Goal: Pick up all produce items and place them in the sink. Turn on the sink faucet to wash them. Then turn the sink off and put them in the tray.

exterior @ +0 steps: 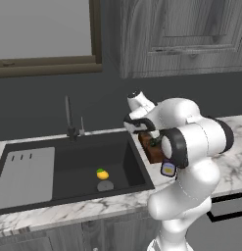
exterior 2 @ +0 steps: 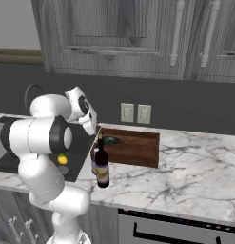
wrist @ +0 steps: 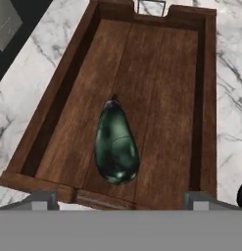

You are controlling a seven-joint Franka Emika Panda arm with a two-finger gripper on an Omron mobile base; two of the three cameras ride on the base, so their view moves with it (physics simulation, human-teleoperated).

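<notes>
Dark green oval item (wrist: 116, 146) lying loose in wooden tray (wrist: 157, 63) on marble counter (exterior 2: 195, 176), fingers (wrist: 44, 198) spread wide above it, gripping nothing. Yellow fruit (exterior: 102, 174) in sink (exterior: 73, 162) by drain. Wine bottle (exterior 2: 102, 167) beside tray; label w/ no legible text.

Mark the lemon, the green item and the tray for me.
Lemon (exterior: 102, 174), left base view: middle of the fruit, in the sink by the drain.
Green item (wrist: 116, 144), hand view: middle of its body, lying in the tray.
Tray (wrist: 161, 73), hand view: bare wooden floor.
</notes>
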